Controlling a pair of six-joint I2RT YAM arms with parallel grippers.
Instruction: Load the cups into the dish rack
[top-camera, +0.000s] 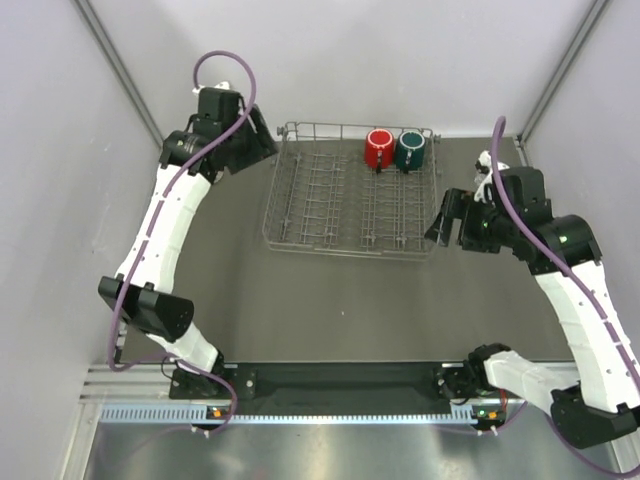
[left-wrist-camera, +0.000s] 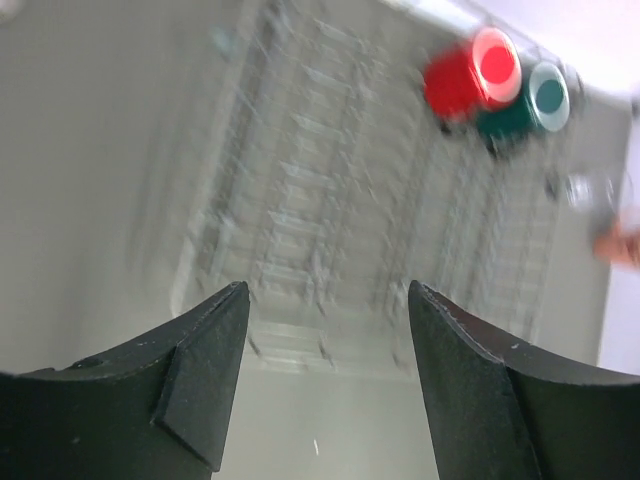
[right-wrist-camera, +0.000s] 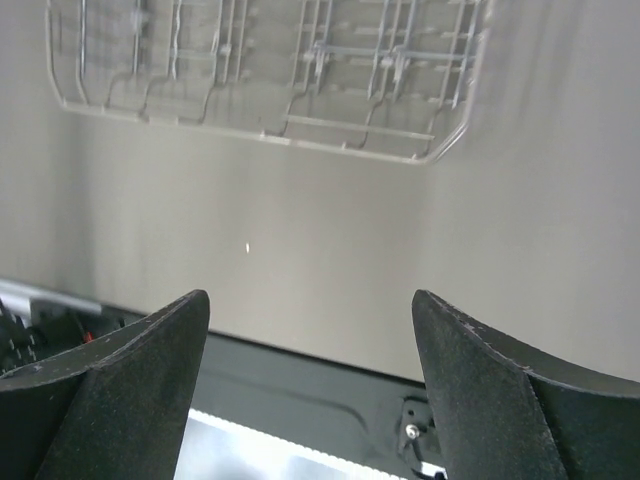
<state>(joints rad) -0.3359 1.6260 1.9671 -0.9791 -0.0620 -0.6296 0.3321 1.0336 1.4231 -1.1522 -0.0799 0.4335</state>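
You had the red mug (top-camera: 378, 148) and dark green mug (top-camera: 411, 150) parked side by side, touching, in the far right corner of that grey wire dish rack (top-camera: 340, 249), handles facing the near side.

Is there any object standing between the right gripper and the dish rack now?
Nothing visible does. The right gripper, open and empty, hangs just off the right side of the dish rack, with only bare table between. The red mug and dark green mug stand inside the rack, at its far right corner.

Soft even light; dish rack (left-wrist-camera: 330, 230) motion-blurred, left wrist.
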